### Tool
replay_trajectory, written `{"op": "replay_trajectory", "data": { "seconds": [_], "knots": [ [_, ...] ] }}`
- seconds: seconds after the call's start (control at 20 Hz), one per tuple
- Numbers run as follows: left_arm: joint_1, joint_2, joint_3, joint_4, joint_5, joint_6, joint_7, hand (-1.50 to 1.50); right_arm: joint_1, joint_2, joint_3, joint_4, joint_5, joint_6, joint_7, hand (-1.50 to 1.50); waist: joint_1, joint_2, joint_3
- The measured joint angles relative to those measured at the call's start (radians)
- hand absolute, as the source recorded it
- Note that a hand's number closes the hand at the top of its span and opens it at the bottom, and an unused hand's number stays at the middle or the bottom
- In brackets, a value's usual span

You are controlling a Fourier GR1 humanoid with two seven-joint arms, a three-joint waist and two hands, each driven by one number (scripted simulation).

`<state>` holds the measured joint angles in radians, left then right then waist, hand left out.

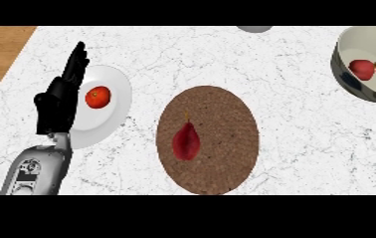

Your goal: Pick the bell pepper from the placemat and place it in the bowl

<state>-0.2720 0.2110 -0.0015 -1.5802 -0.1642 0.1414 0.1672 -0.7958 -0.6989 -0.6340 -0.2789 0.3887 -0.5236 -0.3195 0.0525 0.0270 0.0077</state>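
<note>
The white marbled counter (220, 62) carries everything here. Largest on it is one round brown placemat (209, 107), near the middle; one dark red bell pepper (186, 141), long and pointed with a thin stem, lies on the mat's lower left part, untouched. At the right edge stands one bowl (345, 67), dark outside and pale inside, partly cut off by the view; one red rounded item (361, 68) sits in it. On the left lies one white plate (110, 122) holding one red-orange tomato (98, 97).

One robot hand, the left robot hand (60, 100), shows at the left, fingers straight and upright, holding nothing, overlapping the plate's left rim. The right one is out of view. A small grey round object (255, 28) peeks in at the top edge. A strip of wooden surface (13, 43) shows at the upper left. Between mat and bowl the counter lies bare.
</note>
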Motion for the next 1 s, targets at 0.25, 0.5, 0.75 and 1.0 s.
{"op": "replay_trajectory", "data": {
  "seconds": [0.25, 0.5, 0.75, 1.0],
  "knots": [
    [0.017, 0.004, 0.009, -0.009, 0.003, -0.007, 0.006, 0.00, 0.019, -0.033, -0.068, 0.023, -0.078, 0.076, -0.070, -1.50, -0.012, -0.008, -0.003],
    [0.031, 0.008, 0.026, -0.012, 0.005, -0.009, 0.006, 0.00, 0.102, -0.057, -0.131, 0.012, -0.170, 0.208, -0.164, -1.50, -0.034, -0.018, -0.005],
    [0.060, 0.017, 0.043, -0.039, 0.008, -0.020, 0.018, 0.00, 0.205, -0.053, -0.146, -0.040, -0.242, 0.351, -0.227, -1.50, -0.049, -0.026, -0.007],
    [0.078, 0.009, 0.051, -0.034, 0.004, -0.024, 0.003, 0.00, 0.316, -0.007, -0.126, -0.139, -0.296, 0.436, -0.262, -1.50, -0.058, -0.029, -0.008]
  ]
}}
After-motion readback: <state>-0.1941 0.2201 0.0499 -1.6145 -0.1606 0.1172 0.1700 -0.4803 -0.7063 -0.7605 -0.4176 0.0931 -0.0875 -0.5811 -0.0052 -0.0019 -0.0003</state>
